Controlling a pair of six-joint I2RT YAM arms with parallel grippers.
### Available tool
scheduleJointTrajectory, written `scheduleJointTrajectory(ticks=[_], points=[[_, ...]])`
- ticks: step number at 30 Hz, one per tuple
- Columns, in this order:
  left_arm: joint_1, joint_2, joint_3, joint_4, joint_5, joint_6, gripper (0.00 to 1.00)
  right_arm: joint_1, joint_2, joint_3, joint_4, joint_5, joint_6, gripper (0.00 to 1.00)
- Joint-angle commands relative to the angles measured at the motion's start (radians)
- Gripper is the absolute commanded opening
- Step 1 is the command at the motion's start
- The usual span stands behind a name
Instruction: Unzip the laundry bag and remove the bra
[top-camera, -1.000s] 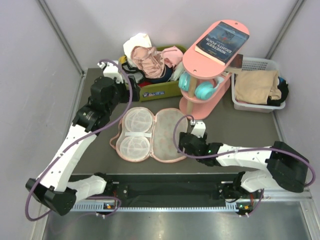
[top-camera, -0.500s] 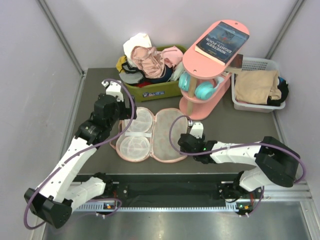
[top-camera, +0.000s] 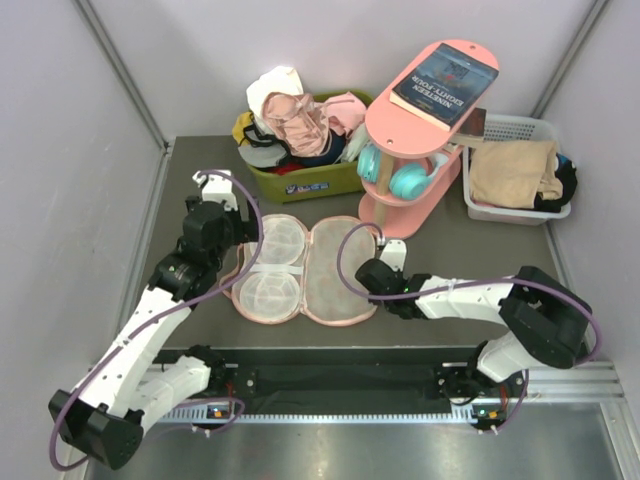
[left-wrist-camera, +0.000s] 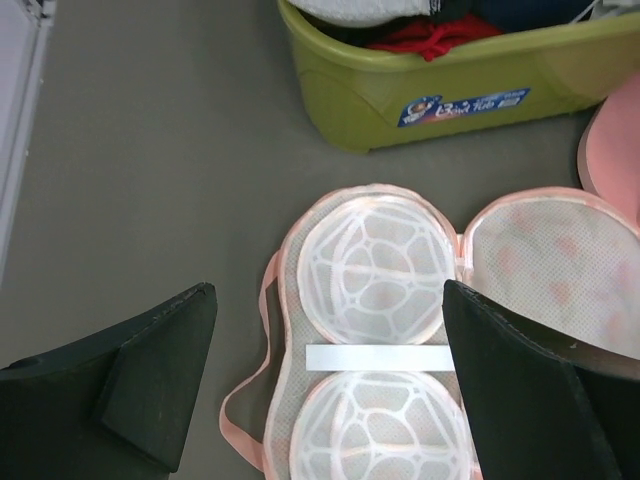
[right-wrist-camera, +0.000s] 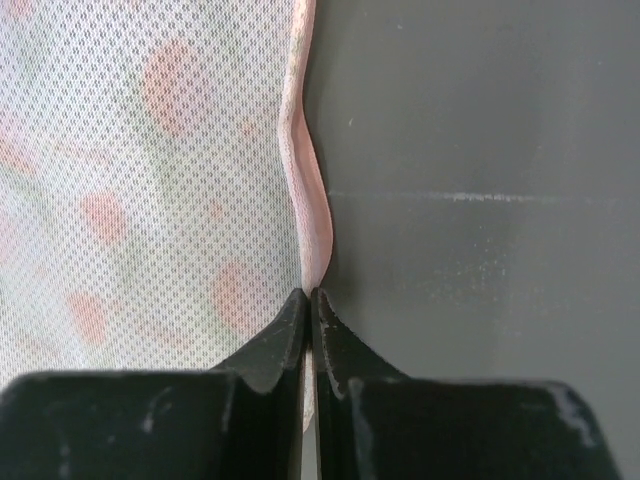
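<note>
The table (top-camera: 470, 250) is dark grey, with pale walls around it. The laundry bag (top-camera: 300, 270) lies in the middle of the table, open flat like a shell. Its left half holds two round white net cups (left-wrist-camera: 375, 265) with a white band (left-wrist-camera: 380, 357) across them. Its right half is net with orange spots. A thin pink loop (left-wrist-camera: 245, 430) sticks out at the bag's left edge.

The left claw (left-wrist-camera: 328, 300) is wide open above the bag's left half and holds nothing. The right claw (right-wrist-camera: 310, 300) is squeezed tight on the pink trim (right-wrist-camera: 312, 220) at the bag's right edge.

At the far side sit a green bin (top-camera: 310, 180) full of clothes and a pink stand (top-camera: 400, 120) with a book (top-camera: 445, 85) on top.
</note>
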Motion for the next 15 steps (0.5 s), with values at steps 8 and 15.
scheduleJointTrajectory(ticks=[8,15], points=[[0.005,-0.039,-0.016,0.068,-0.055,0.015,0.99,-0.051,-0.174,0.014,-0.159,0.063,-0.039,0.0],[0.005,-0.044,-0.016,0.068,-0.051,0.012,0.99,-0.092,-0.36,0.015,-0.311,0.156,-0.058,0.0]])
